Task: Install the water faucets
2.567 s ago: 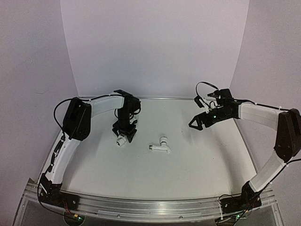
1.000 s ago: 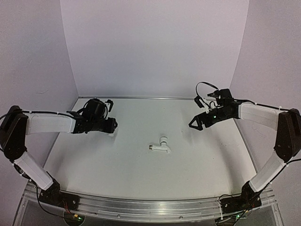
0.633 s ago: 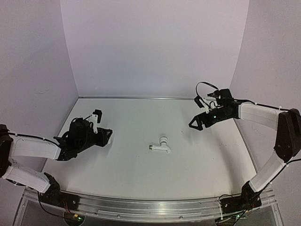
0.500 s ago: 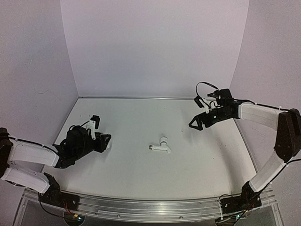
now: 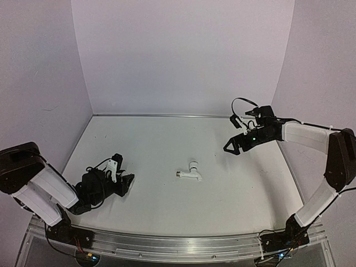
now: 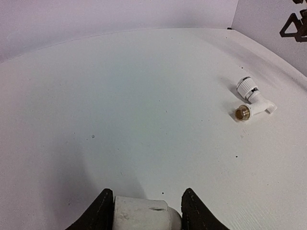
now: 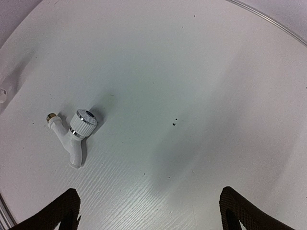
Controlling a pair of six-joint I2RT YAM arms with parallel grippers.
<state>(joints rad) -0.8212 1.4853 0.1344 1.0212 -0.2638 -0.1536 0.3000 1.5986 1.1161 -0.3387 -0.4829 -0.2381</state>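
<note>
A small white tap (image 5: 190, 172) with a bent spout, ribbed knob and brass threaded end lies on the white table near the middle; it also shows in the left wrist view (image 6: 252, 100) and the right wrist view (image 7: 73, 133). My left gripper (image 5: 125, 184) is low at the near left, partly open around a short white cylindrical fitting (image 6: 141, 215) held between its black fingers. The fitting is hidden in the top view. My right gripper (image 5: 232, 146) hovers at the far right, open wide and empty, well to the right of the tap.
The white table (image 5: 222, 194) is enclosed by pale purple walls at the back and both sides. A metal rail (image 5: 178, 245) runs along the near edge. A black cable (image 5: 245, 103) loops above the right wrist.
My left arm has lifted and swung back toward the near left corner, carrying the fitting. The tap and my right arm have not moved.
</note>
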